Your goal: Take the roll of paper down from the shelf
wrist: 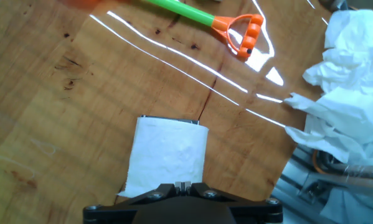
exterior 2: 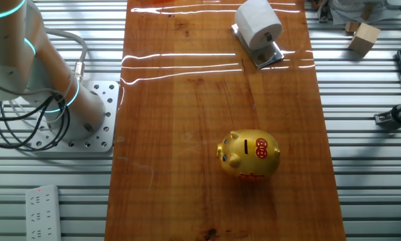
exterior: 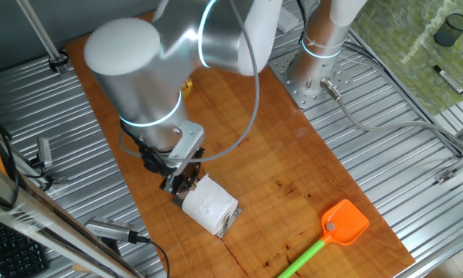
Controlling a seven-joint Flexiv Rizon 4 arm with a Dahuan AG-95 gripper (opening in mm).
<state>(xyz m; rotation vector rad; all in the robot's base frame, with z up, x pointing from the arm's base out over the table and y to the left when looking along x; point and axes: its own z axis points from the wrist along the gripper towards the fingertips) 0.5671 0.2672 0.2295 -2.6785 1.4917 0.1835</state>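
Observation:
The roll of paper (exterior: 210,205) lies on its side on the small metal shelf (exterior: 229,224), near the front edge of the wooden board. It also shows in the other fixed view (exterior 2: 259,25) on the shelf (exterior 2: 270,57). In the hand view the roll (wrist: 167,155) fills the lower middle, and a thin edge of the shelf (wrist: 174,119) shows beyond it. My gripper (exterior: 186,179) hangs at the roll's left end, well above it. Its fingertips (wrist: 185,185) are pressed together with nothing between them. The gripper is out of the other fixed view.
A golden piggy bank (exterior 2: 249,155) stands on the wooden board (exterior 2: 187,134). An orange and green toy shovel lies to the right of the roll, also in the hand view (wrist: 245,34). Crumpled white paper (wrist: 348,93) lies off the board's edge. The arm's base (exterior 2: 79,120) is bolted beside the board.

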